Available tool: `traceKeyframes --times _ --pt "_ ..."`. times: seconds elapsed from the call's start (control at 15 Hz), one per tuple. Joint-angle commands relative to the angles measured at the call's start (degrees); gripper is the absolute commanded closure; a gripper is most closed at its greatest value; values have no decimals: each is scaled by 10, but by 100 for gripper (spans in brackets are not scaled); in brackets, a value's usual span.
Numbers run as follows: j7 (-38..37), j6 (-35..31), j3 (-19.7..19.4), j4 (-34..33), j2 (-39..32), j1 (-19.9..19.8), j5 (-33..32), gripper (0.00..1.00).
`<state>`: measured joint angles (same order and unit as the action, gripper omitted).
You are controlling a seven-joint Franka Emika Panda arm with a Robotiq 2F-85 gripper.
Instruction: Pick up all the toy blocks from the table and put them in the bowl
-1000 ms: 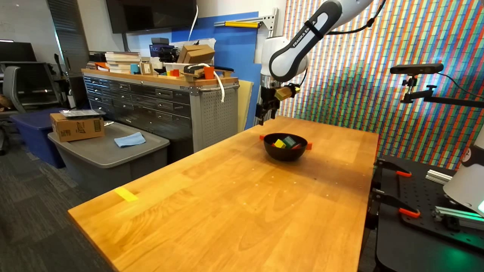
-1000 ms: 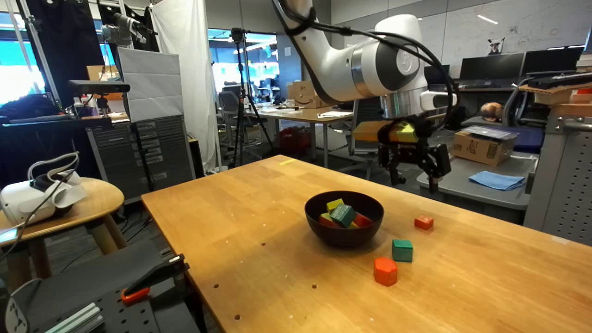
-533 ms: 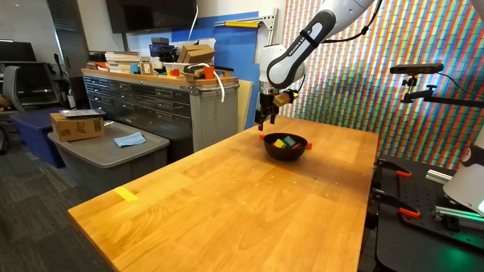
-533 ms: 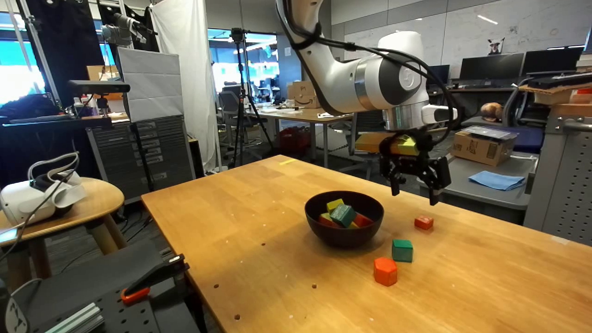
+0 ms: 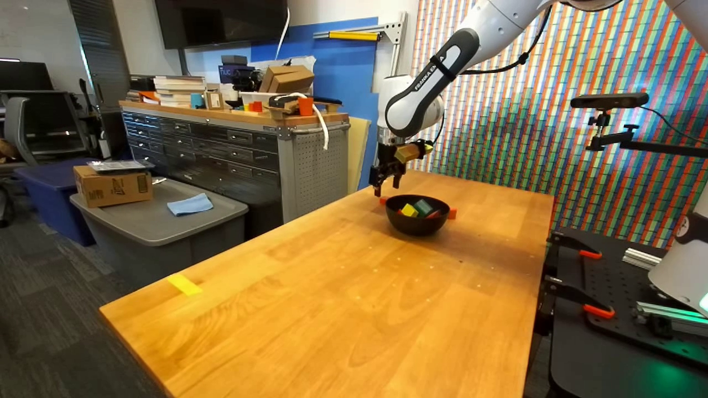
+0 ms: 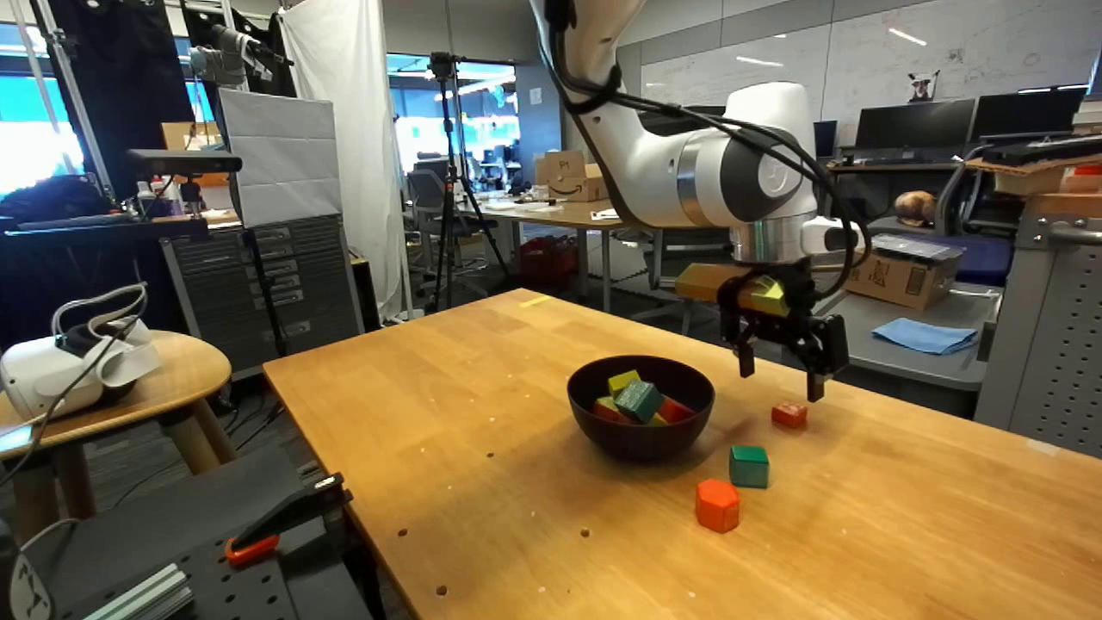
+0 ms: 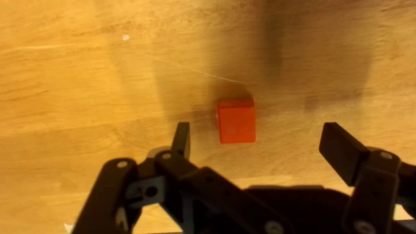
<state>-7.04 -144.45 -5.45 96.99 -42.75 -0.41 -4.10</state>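
Lab, robotics. Robot arm (image 6: pixel 659 181) above claw (image 6: pixel 781 381); in an exterior view, whiteboard (image 6: pixel 990 60), monitors (image 6: pixel 914 138) and tripod (image 6: pixel 447 120) beyond it; headset (image 6: pixel 52 379), well apart.

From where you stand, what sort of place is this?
Most likely a robotics lab: a robot arm hangs over a wooden table, a white VR headset rests nearby, and a long drawer cabinet stands alongside.

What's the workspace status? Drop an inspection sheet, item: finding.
Surface: orange-tan wooden table; small dark spots, pale scratch.
Job's things: round black bowl holding red, yellow and green blocks; outside it, small rectangular red block, green cuboid block, orange-red hexagonal block.
Clutter: flat yellow strip on the table.
Jaws: open above the small rectangular red block, gripping nothing.
Cables: black cables strapped to the white robot arm.
Surroundings: dark metal drawer cabinet; grey lidded tote bearing a blue cloth.
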Motion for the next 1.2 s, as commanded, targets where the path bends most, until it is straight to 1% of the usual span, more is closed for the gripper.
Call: traceKeyframes --times 0.0,0.13,0.4,0.47,0.53,0.87,0.93,1.0,1.07,1.13 --pt "14 8 12 -57 -33 -20 22 0" --pt "17 13 15 -67 -43 -23 28 0" --pt "17 12 18 -59 -61 -21 26 0" --pt "11 9 12 -59 -68 -16 21 15" --pt "9 8 11 -58 -72 -16 20 26" --pt "5 5 4 -57 -63 -16 20 66" --pt "5 2 4 -53 -58 -16 20 72" --pt "6 3 5 -52 -54 -17 21 81" --pt "4 3 5 -47 -47 -15 21 85" --pt "5 1 5 -40 -38 -14 20 86"
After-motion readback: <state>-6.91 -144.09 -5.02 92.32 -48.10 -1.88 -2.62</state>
